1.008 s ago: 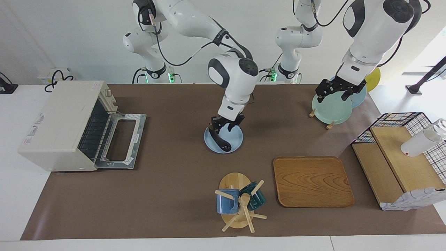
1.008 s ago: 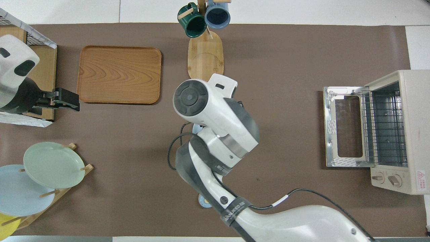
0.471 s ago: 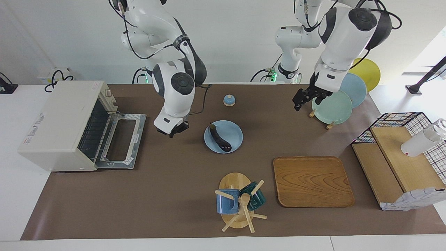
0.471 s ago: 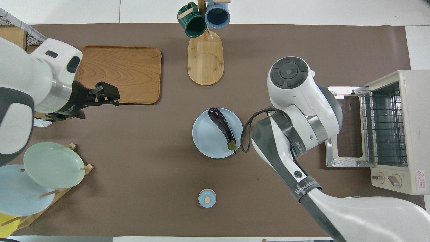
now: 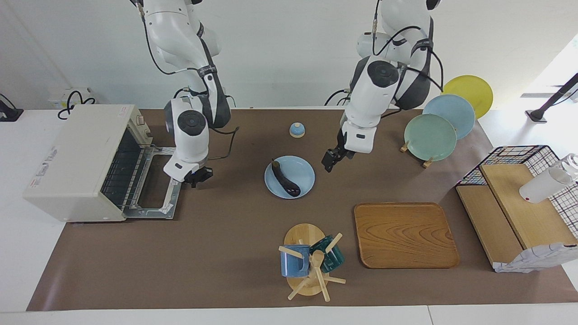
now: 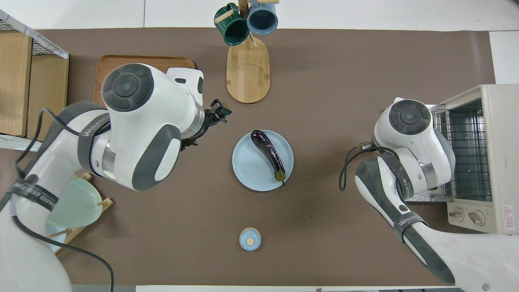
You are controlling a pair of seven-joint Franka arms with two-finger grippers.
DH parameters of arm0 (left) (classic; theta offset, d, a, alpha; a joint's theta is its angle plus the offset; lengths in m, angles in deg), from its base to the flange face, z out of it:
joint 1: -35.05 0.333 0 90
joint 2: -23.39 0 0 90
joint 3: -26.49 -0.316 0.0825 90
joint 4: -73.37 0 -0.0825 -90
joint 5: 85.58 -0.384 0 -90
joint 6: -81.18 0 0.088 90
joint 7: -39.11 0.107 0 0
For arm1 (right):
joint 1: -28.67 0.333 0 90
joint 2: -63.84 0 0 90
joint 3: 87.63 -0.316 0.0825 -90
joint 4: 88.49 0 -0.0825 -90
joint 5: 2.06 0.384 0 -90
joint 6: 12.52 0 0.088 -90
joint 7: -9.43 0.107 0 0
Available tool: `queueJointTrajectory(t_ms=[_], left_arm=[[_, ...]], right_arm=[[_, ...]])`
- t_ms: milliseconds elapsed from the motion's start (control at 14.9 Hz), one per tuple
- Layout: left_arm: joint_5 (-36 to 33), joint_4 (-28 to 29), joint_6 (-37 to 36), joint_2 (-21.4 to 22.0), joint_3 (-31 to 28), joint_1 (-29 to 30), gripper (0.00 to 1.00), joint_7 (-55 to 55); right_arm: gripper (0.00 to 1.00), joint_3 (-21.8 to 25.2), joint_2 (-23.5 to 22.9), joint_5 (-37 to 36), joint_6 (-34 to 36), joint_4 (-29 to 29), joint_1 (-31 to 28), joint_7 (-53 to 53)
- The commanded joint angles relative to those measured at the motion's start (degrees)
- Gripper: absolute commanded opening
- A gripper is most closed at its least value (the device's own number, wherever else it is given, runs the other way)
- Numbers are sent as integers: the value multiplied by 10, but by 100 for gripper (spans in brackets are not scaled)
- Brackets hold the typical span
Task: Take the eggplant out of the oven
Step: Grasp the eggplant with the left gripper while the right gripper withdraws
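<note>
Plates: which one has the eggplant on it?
The light blue plate lying flat mid-table holds the eggplant; the green, blue and yellow plates stand in the wooden rack.

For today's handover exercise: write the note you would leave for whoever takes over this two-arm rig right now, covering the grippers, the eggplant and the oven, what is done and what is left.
Right gripper: holds nothing, over the outer edge of the oven door.
Left gripper: holds nothing, over the mat beside the light blue plate.
Eggplant: lying on that plate at mid-table, out of the oven.
Oven: door dropped open, wire rack bare.
Done: eggplant removed and set down.
Left: apparently only closing the door, if wanted.
</note>
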Motion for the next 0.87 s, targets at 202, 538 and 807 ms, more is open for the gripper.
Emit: queueJointTrajectory(t_ms=[202, 538, 807], left_arm=[[4, -37, 105, -107, -12, -68, 100, -94], [-3, -32, 150, -144, -15, -111, 100, -137], [-9, -15, 146, -142, -15, -121, 100, -139]], right_arm=[[0, -8, 26, -9, -32, -38, -34, -22], [0, -8, 26, -9, -64, -55, -54, -27], [0, -8, 25, -10, 32, 12, -54, -109]])
